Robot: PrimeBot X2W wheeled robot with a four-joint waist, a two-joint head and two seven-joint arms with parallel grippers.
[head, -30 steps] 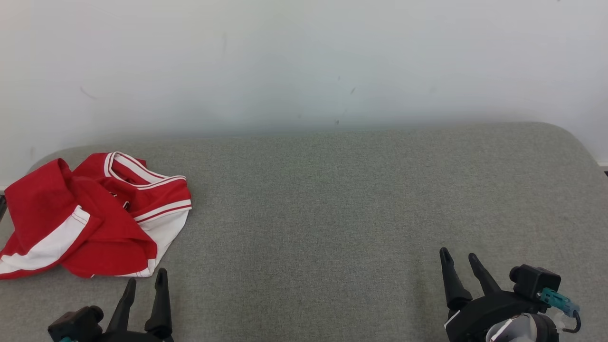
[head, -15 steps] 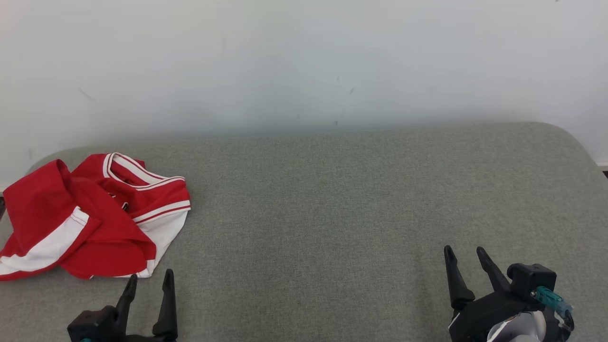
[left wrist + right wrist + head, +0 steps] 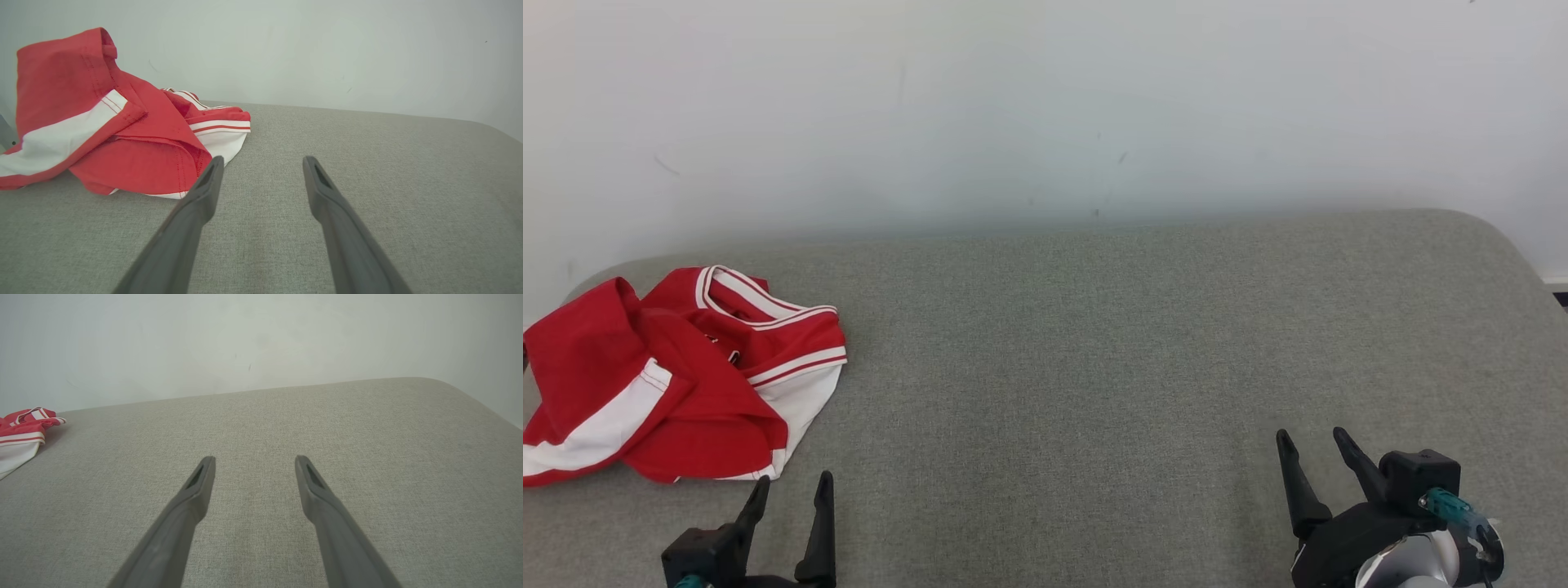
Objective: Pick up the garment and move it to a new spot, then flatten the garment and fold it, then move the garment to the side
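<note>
The garment (image 3: 678, 376) lies left on the padded surface (image 3: 1094, 367), just beyond the left pincer (image 3: 794, 480).

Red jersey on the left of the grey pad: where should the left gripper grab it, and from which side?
Probably the bunched red fold at the near-right edge of the jersey, coming from the robot's side with the open left gripper. That fold looks doubled and slightly raised off the pad, and it lies closest to that gripper.

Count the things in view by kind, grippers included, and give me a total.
Red and white garment: 1
Grippers: 2, the left gripper and the right gripper, both open
Total: 3
</note>
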